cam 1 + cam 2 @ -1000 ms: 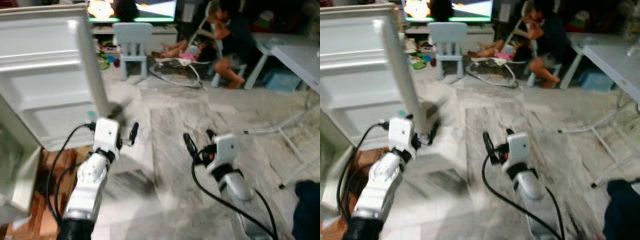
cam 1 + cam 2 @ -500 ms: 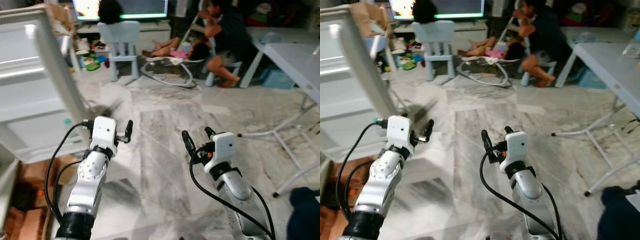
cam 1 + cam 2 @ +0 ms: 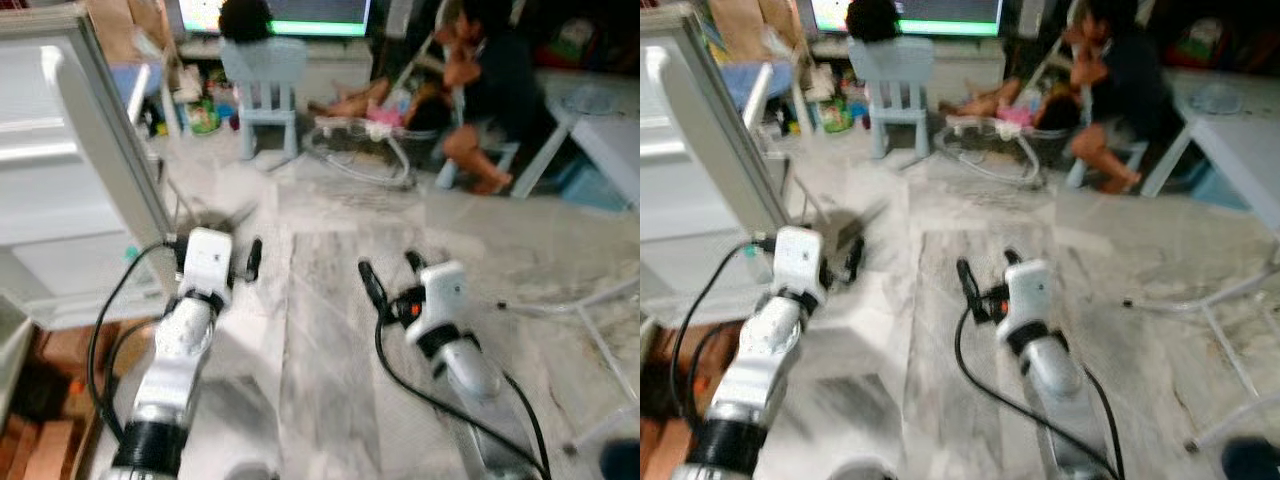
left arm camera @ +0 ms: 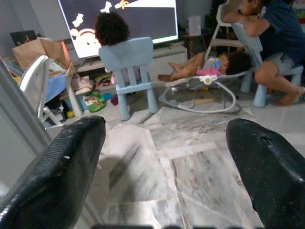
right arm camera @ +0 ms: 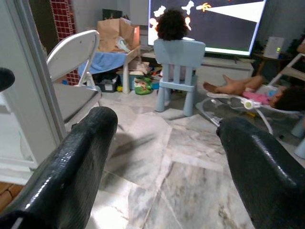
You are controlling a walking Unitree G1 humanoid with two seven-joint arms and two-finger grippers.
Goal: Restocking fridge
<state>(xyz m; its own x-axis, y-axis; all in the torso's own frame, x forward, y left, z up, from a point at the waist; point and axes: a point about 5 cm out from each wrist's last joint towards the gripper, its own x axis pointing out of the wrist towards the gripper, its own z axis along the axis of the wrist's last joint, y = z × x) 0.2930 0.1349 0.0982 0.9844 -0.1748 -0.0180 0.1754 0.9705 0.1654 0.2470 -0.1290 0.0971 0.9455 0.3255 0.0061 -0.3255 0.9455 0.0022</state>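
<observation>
The white fridge door (image 3: 60,190) stands open on my left, its inner shelves facing me; its grey edge (image 5: 28,71) also shows in the right wrist view. My left gripper (image 3: 240,265) is open and holds nothing, held over the marble floor just right of the door's edge. My right gripper (image 3: 390,272) is also open with nothing in it, and hovers above the floor at the centre. Both wrist views show wide-apart black fingers (image 4: 71,157) (image 5: 81,157) with only floor between them. The picture is blurred.
Ahead are a light blue child's chair (image 3: 268,80) with someone seated facing a TV (image 3: 300,12), a baby bouncer (image 3: 375,140) and a person sitting on a small chair. A white table (image 3: 610,140) and thin white legs (image 3: 590,310) stand right. A white folding chair (image 5: 71,62) is near the door.
The whole picture has shifted and blurred, so the camera moved. Both arms keep the same pose before me, and both grippers stay open with nothing in them.
</observation>
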